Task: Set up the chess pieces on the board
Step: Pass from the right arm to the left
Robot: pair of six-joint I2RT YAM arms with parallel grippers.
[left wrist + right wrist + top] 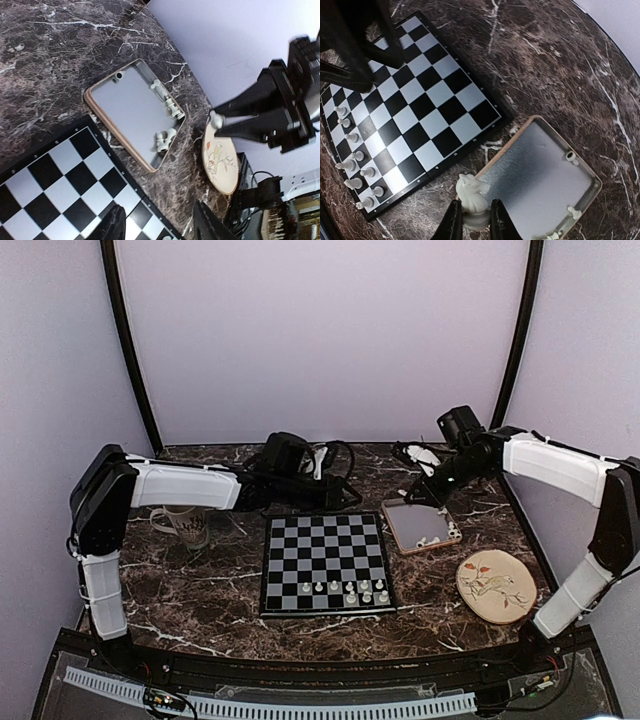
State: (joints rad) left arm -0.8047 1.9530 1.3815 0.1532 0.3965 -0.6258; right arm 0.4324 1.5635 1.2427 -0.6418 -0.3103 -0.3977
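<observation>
The board (325, 562) lies mid-table, with several white chess pieces (350, 589) on its near rows; in the right wrist view the pieces (354, 165) line the left edge of the board (420, 90). My right gripper (472, 221) is shut on a white knight (472, 196), held above the left side of the grey tray (540, 175). In the top view the right gripper (419, 494) is at the tray's far-left corner. My left gripper (157, 209) is open and empty above the far-right corner of the board (55, 185), and shows in the top view (345, 498).
The tray (418, 525) right of the board holds a few loose pieces (169, 107) along its right side. A round bird plate (496, 586) lies at the near right. A mug (186, 524) stands left of the board. Cables lie in front of the board.
</observation>
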